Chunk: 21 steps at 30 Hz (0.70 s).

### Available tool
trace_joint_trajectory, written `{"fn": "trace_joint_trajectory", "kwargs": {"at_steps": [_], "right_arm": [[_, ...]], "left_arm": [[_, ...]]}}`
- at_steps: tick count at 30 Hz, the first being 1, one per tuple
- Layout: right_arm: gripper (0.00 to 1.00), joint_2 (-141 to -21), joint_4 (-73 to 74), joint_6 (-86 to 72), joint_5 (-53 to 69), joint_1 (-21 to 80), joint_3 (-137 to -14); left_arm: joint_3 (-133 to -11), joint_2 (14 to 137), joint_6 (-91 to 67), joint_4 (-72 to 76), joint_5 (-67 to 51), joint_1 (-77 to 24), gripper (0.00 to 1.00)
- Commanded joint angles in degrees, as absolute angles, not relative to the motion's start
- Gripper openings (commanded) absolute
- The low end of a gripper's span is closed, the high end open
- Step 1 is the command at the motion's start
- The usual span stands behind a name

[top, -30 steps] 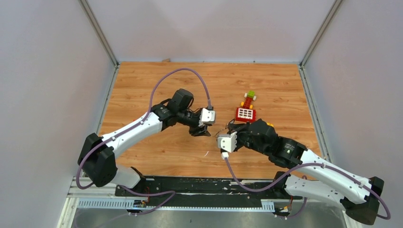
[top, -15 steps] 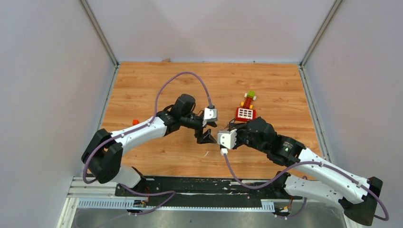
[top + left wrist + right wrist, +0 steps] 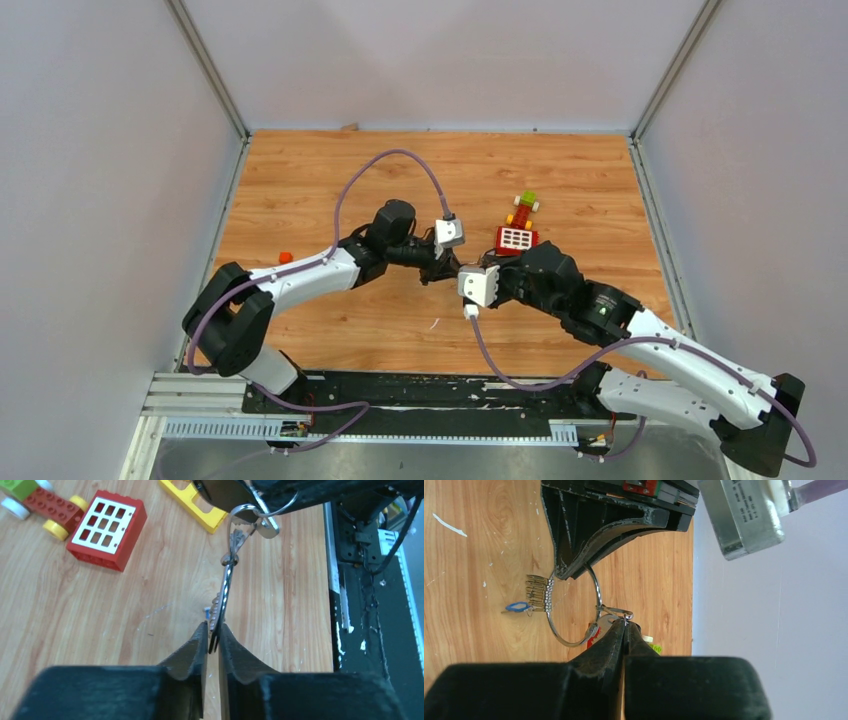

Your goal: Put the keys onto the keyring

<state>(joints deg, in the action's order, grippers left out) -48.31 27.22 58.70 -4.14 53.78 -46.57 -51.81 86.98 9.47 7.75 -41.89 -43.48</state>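
Wood tabletop [image 3: 330, 180] below, mid-frame your left gripper [image 3: 213, 631] pinches the keyring [image 3: 598, 592], right gripper [image 3: 625, 626] clamps the key [image 3: 608, 622] against it; hold the ring steady and slide the key along its wire.

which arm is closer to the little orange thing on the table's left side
Left. The left arm runs right beside the small orange thing; the right arm is far off on the other side, beyond where the jaws meet.

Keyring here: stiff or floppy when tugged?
The keyring holds a round loop while pinched, so it is probably stiff. Its bunched keys and blue tag hang loose, so they would likely slide and swing.
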Motion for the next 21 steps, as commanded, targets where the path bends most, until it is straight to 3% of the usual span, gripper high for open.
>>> {"fn": "trace_joint_trajectory", "kwargs": {"at_steps": [1, 2, 12, 21], "right_arm": [[0.00, -48.5, 26.1, 57.9, -4.3, 52.7, -48.7], [0.00, -48.7, 26.3, 58.0, -4.6, 52.5, -48.5], [0.00, -57.1, 24.9, 61.0, -4.8, 52.2, -43.8], [0.00, -68.8, 19.3, 62.5, -1.2, 52.2, -40.0]], "left_arm": [[-55.4, 86.8, 16.9, 2.0, -37.9, -43.6, 0.05], [-56.2, 86.4, 19.5, -1.7, -36.7, -43.7, 0.00], [-66.0, 83.7, 32.6, -33.3, -28.1, -43.6, 0.00], [-67.3, 87.2, 30.6, -41.7, -23.6, -43.6, 0.00]]}}
